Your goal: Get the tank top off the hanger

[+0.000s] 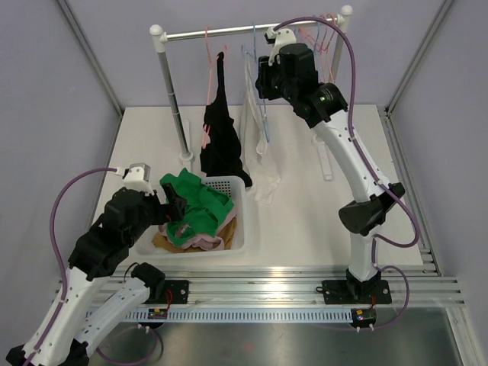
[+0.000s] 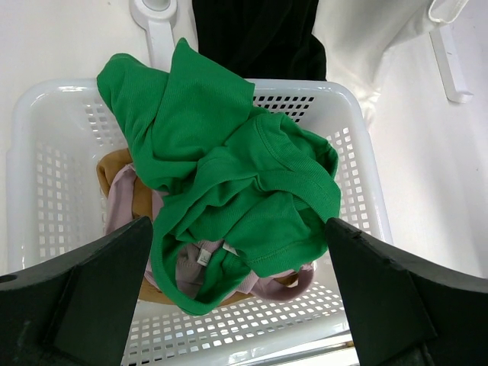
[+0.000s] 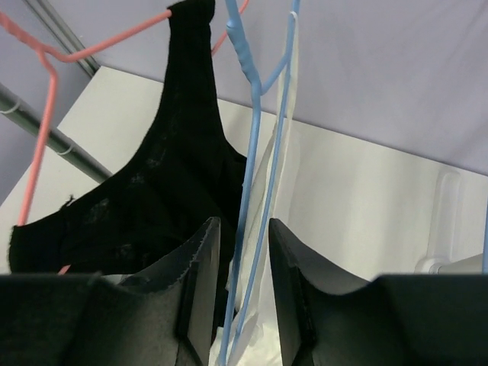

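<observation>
A white tank top point(image 1: 255, 114) hangs on a blue hanger point(image 1: 255, 53) from the rack's rail, its hem reaching the table. My right gripper point(image 1: 265, 75) is up at this hanger. In the right wrist view its jaws stand narrowly apart around the blue hanger point(image 3: 248, 152) wires and the white tank top point(image 3: 278, 168) fabric, with gaps showing, so the right gripper point(image 3: 244, 236) is open. A black tank top point(image 1: 221, 130) hangs on a pink hanger point(image 1: 207, 46) just to the left. My left gripper point(image 1: 177, 210) is wide open over the basket, holding nothing.
A white basket point(image 1: 236, 236) at the near left holds a green garment point(image 1: 194, 202) over pink and tan clothes. The rack's left post and foot point(image 2: 156, 23) stand behind it. More pink hangers point(image 1: 316, 38) hang at the rail's right end.
</observation>
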